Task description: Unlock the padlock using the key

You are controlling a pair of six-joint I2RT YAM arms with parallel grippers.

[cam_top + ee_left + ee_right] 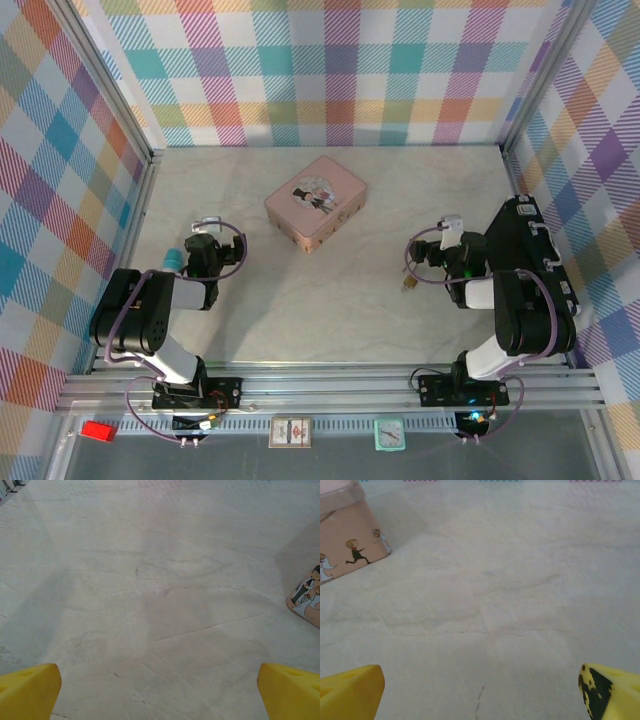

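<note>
Both arms rest low near their bases, and nothing of the task is in hand yet. The left gripper point(160, 692) has its yellow fingertips point(27, 690) spread wide, with bare table point(150, 580) between them. The right gripper point(480, 692) is spread just as wide and is also empty. This wide stance probably makes sense at the start, since open jaws can go down around a small thing without another move first.

The padlock point(410, 284) is a tiny golden spot on the table in the top view. It lies just beside the right arm's wrist, on the side toward the middle of the table, and well apart from the left arm. The key is too small to pick out with certainty. It may lie at the padlock or be joined to it, but the pictures do not settle this. The pink tin box point(315, 203) stands closed farther back, between the two arms, and one corner of it shows at the edge of each wrist view. It seems to be only a bystander in this task.

Because the padlock is on the right side, the right arm is probably the one to reach it first. The lock is very small, so a precise pinch is needed, and the wide fingers could easily push it away across the smooth surface.
</note>
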